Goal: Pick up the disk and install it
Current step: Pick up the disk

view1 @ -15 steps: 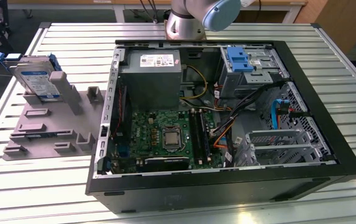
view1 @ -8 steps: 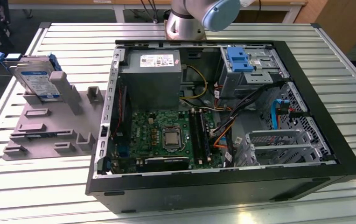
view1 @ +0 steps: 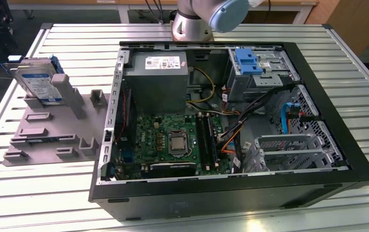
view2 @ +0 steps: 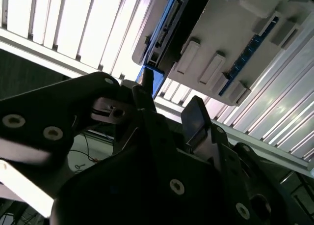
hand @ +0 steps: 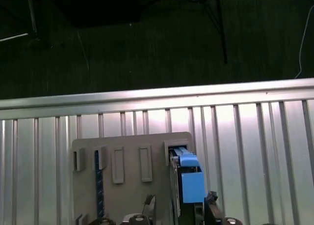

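Observation:
The disk (view1: 37, 82), silver with a white-and-blue label and blue side rails, leans upright in a grey slotted holder (view1: 49, 130) on the table at the exterior view's left. In the first wrist view its blue rail (hand: 189, 178) stands in the holder (hand: 127, 161). In the second wrist view my gripper (view2: 169, 104) is open, its black fingers (view2: 196, 119) apart with nothing between them. The disk's dark edge (view2: 167, 28) and the holder (view2: 235, 33) lie beyond the fingertips, not touched.
An open computer case (view1: 339, 159) takes up the middle and the exterior view's right, with a grey power supply box (view1: 158, 77), a motherboard (view1: 171, 140) and a bare blue bracket (view1: 245, 60) in its drive bay. The arm's base (view1: 194, 19) stands behind it on the slatted metal table (view1: 36, 193).

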`<move>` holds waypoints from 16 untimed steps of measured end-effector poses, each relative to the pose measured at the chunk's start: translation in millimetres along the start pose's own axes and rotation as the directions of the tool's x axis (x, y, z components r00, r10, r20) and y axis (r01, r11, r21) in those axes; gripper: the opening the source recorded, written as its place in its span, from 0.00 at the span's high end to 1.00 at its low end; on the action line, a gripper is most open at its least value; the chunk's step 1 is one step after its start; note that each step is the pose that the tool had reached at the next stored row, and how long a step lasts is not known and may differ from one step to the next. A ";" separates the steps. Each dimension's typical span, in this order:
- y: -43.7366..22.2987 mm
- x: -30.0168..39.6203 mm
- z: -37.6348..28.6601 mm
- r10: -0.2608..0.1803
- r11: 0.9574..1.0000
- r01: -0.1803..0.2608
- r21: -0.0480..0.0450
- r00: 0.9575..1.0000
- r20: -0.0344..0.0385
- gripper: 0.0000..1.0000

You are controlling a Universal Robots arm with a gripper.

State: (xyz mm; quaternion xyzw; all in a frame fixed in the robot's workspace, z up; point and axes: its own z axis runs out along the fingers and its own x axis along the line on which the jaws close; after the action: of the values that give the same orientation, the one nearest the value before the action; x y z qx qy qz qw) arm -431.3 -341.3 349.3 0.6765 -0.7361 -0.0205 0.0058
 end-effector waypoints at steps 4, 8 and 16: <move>5.1 -2.2 6.6 -0.001 1.000 0.001 0.005 1.000 0.001 0.47; 5.1 -2.2 6.8 -0.001 1.000 0.001 0.005 1.000 0.003 0.47; 5.1 -2.2 6.8 -0.001 1.000 0.001 0.005 1.000 0.005 0.47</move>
State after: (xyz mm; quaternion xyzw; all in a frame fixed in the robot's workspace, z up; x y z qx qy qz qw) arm -436.5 -338.6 342.7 0.6770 -0.7357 -0.0203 0.0023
